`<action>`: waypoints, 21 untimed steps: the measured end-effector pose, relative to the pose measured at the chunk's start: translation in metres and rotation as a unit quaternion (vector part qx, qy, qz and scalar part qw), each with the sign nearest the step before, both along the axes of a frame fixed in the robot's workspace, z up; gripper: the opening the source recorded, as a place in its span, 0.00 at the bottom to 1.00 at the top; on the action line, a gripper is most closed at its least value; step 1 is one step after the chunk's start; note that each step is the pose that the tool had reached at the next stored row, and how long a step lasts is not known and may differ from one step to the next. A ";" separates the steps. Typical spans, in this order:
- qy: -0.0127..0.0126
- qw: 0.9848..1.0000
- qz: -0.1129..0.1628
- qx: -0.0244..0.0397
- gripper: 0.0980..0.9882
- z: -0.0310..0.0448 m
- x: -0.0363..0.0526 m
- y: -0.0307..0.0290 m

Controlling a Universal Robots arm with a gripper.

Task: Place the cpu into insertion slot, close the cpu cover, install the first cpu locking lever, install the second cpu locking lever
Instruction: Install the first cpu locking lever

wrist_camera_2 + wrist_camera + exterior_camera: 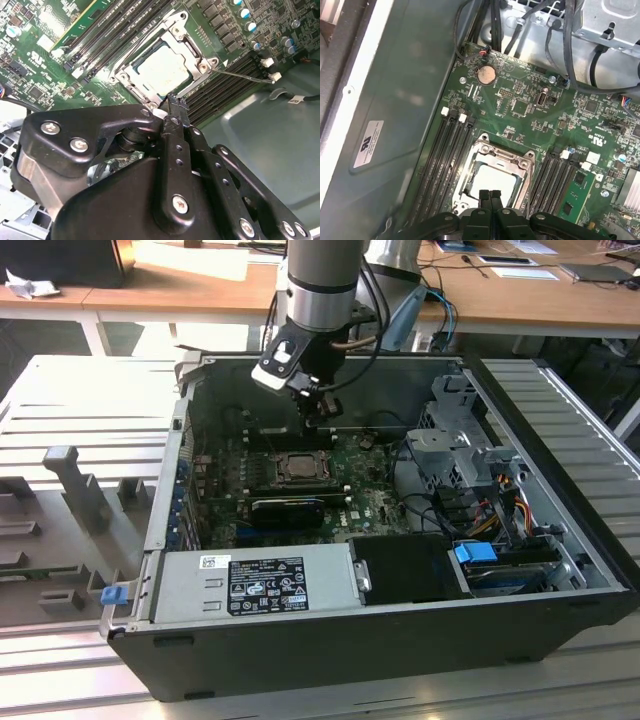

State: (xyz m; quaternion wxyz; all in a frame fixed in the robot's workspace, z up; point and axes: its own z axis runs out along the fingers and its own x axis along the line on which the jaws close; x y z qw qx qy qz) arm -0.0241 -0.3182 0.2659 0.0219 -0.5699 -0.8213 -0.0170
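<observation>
The cpu point(162, 67) lies flat in the insertion slot point(121, 79) on the green board, its pale metal face showing through the window of the cpu cover point(196, 49), which lies down over it. In the exterior view the cpu point(297, 467) sits mid-board inside the open case. My gripper point(318, 418) hangs just above the socket's far edge. Its black fingers point(490, 196) are pressed together, shut on nothing. In the second wrist view the gripper point(177, 102) is close to the socket's edge. A thin metal lever point(240, 75) angles away from one socket corner.
Black memory slots point(445, 150) flank the socket on both sides. A black finned card point(290, 508) lies in front of it. A grey power supply point(255, 585), a metal drive cage point(450, 440) and loose cables point(500, 500) crowd the case's near and right parts.
</observation>
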 end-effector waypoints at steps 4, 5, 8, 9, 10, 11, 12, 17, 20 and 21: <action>0.000 1.000 0.010 0.000 0.01 0.0000 0.0000 0.0000; 0.000 1.000 0.015 0.000 0.01 0.0000 0.0000 0.0000; 0.000 0.999 0.032 0.000 0.01 0.0000 0.0000 -0.0001; 0.000 0.999 0.045 0.000 0.01 -0.0001 0.0000 -0.0003; 0.000 0.998 0.061 0.000 0.01 0.0000 0.0000 -0.0005; -0.001 0.997 0.071 0.000 0.01 -0.0001 0.0000 -0.0005; -0.001 0.997 0.078 0.000 0.01 -0.0001 0.0000 -0.0005; -0.005 0.993 0.115 0.000 0.01 -0.0004 0.0000 -0.0007; -0.007 0.988 0.154 0.000 0.01 -0.0004 0.0000 -0.0007; -0.007 0.986 0.165 0.000 0.01 -0.0004 -0.0001 -0.0007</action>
